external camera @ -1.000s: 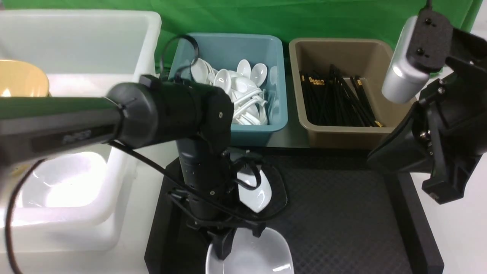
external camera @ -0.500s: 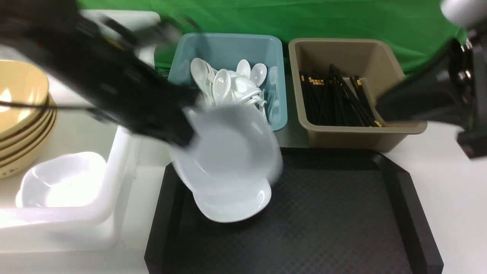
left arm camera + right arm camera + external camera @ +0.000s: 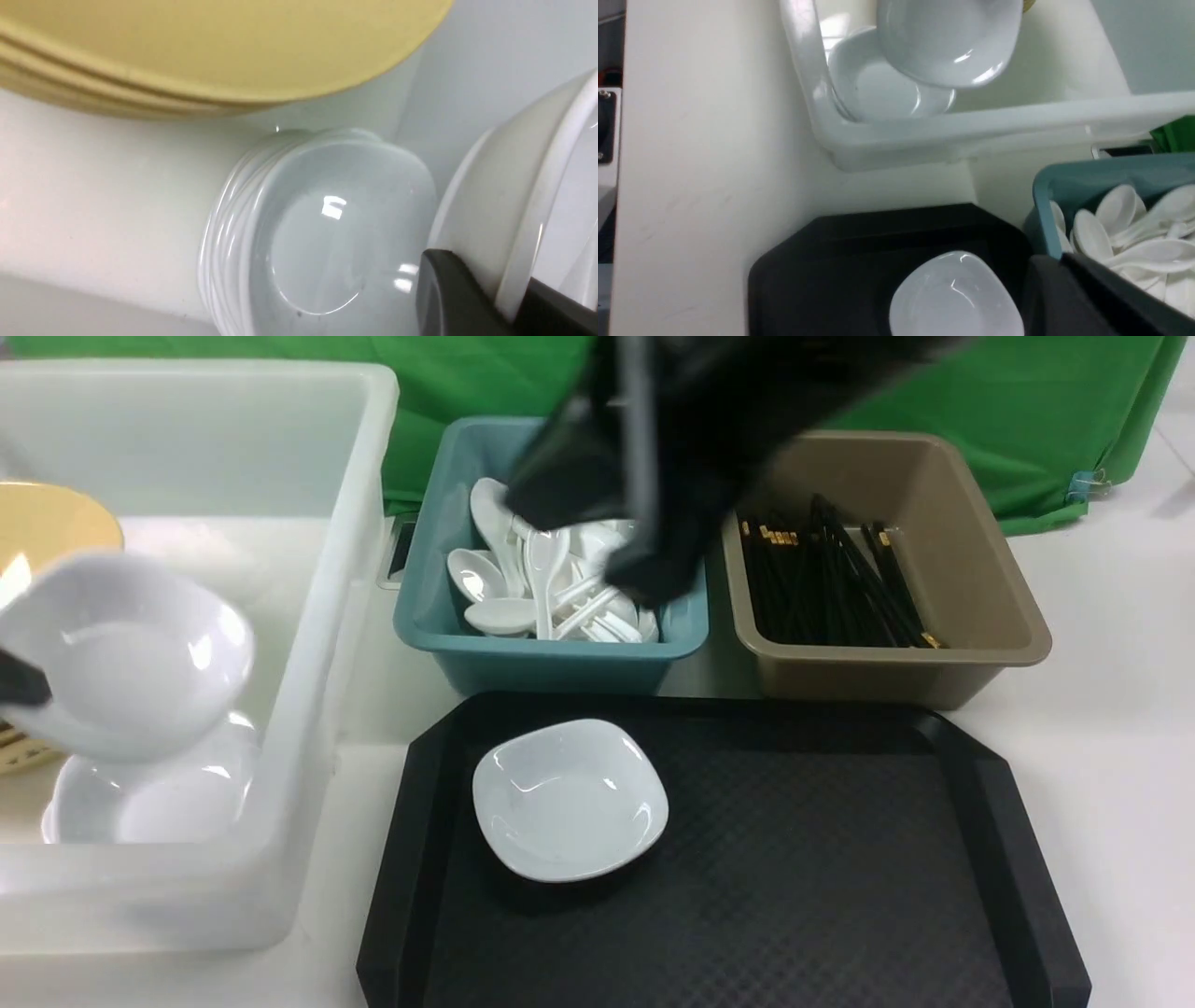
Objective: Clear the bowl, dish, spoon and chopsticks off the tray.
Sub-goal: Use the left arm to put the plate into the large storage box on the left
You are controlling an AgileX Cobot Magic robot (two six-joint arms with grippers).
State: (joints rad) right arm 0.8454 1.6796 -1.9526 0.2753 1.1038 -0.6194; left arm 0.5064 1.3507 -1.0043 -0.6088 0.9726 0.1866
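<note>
White tub (image 3: 327, 616): left of the tray (image 3: 840, 896), collecting crockery.
Tray: front centre on the tabletop (image 3: 1102, 709); only one white dish (image 3: 569, 798) left on it.
Teal bin (image 3: 551, 658): behind the tray, full of spoons (image 3: 523, 588).
Brown bin (image 3: 887, 663): beside it, holding chopsticks (image 3: 822, 588).
Bowls (image 3: 47, 523): stacked in the tub.
Held dish (image 3: 131, 653): tilted above the dish stack (image 3: 149, 803), not yet lined up for nesting.
Left gripper (image 3: 502, 303): jaws clamped on the held dish's rim.
Right gripper (image 3: 653, 569): blurred over the teal bin; jaws closed, seemingly empty.
</note>
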